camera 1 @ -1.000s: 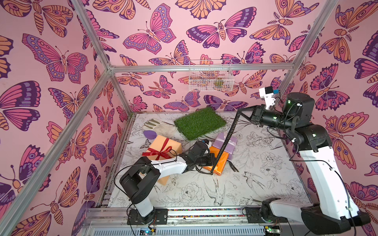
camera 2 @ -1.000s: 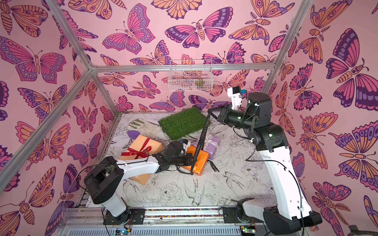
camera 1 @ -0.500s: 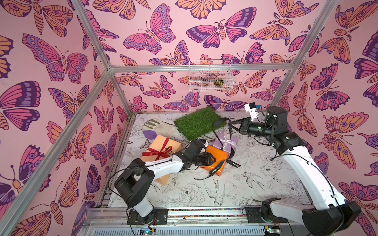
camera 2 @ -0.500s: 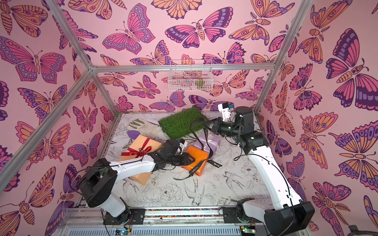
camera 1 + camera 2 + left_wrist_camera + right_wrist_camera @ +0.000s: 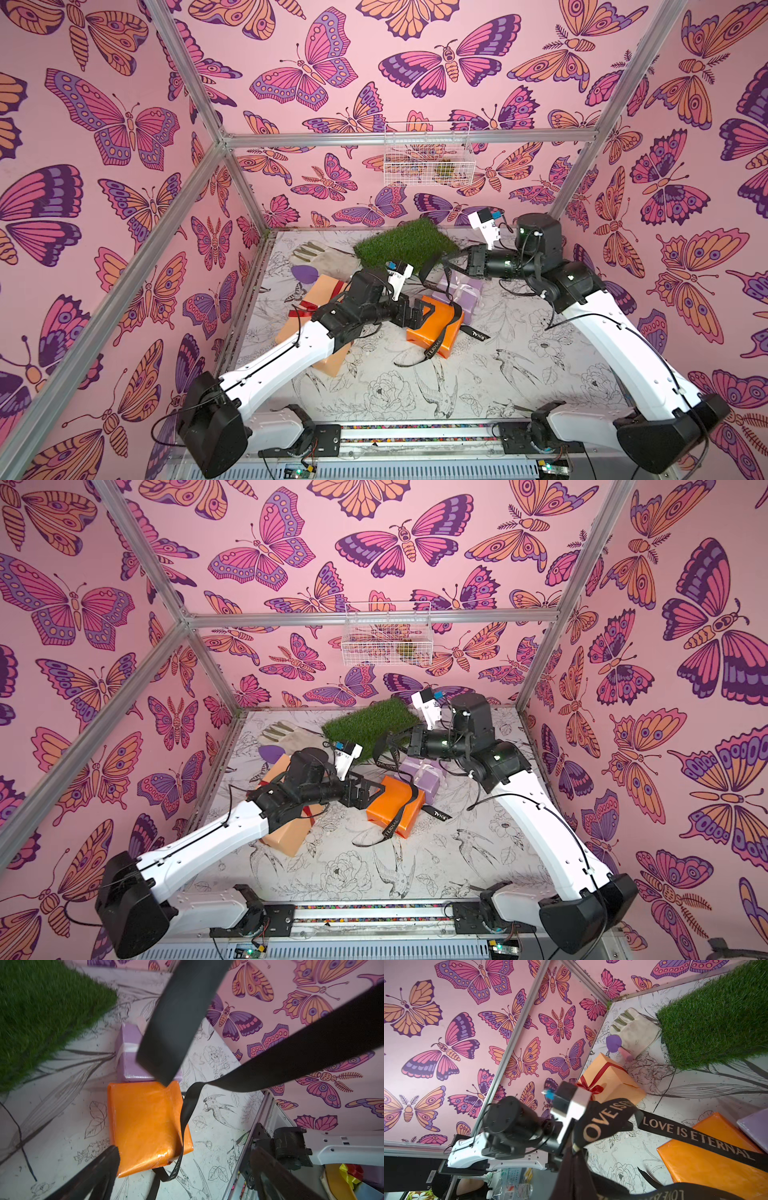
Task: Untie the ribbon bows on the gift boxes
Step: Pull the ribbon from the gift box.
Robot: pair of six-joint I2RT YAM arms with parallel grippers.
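Over the bird-print tabletop [image 5: 519,374], right gripper [image 5: 446,261] pinches the black ribbon [image 5: 436,347] draped across the orange box [image 5: 426,332], left gripper [image 5: 419,311] gaping wide.

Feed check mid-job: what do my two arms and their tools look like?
They match: the left arm and right arm have white shell links, black joint housings and thin black cables along them. The left tool and right tool are black, each carrying a white camera block with a blue tag.

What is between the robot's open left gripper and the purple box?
The orange box, with the black ribbon draped over it. The left wrist view shows it, right beside the purple box.
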